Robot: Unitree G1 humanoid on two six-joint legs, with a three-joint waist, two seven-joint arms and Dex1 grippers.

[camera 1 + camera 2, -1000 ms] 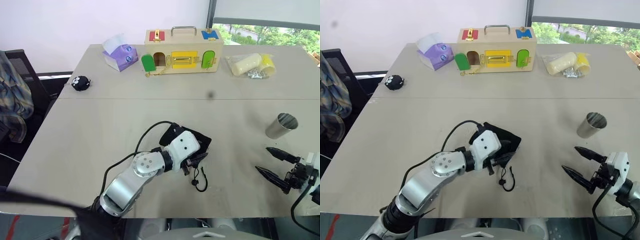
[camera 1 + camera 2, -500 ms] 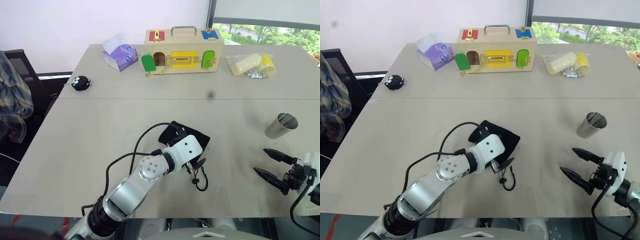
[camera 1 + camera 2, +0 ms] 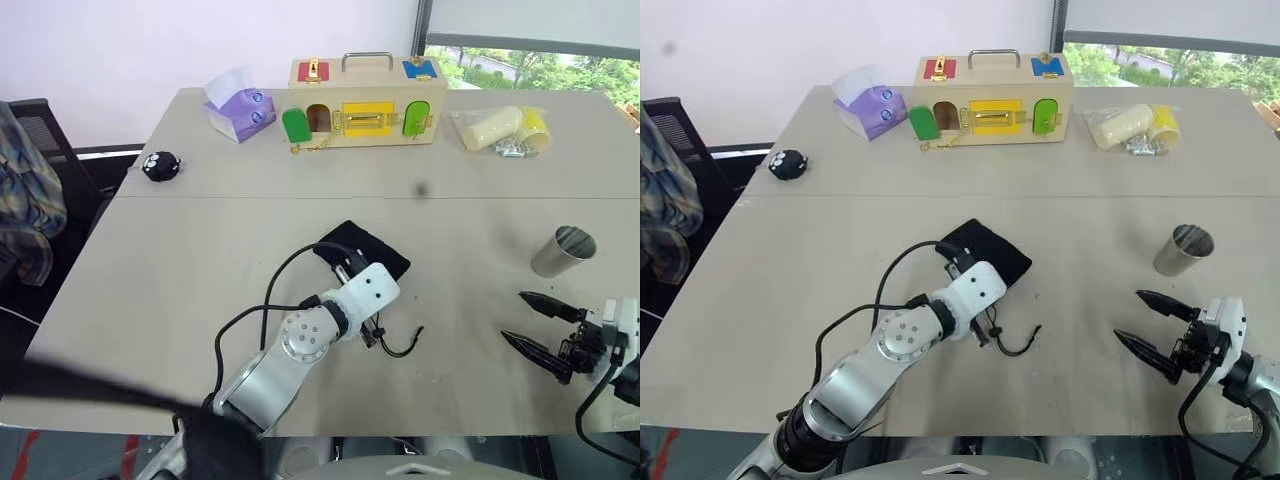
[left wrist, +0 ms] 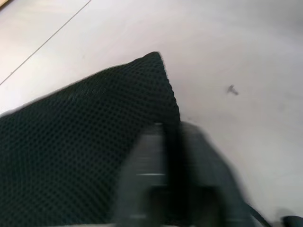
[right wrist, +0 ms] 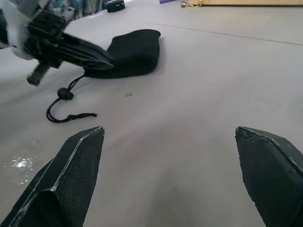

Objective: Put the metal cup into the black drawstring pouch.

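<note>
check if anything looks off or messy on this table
Nothing is spilled or broken. The black pouch lies flat and askew mid-table, its cord trailing loose toward the near edge, with the left gripper shut at its mouth. The metal cup stands upright, apart from it on the right, near the open right gripper.

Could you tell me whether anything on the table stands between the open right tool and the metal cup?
Nothing visible does. The right tool sits open just in front of the metal cup, with only bare table between them.
</note>
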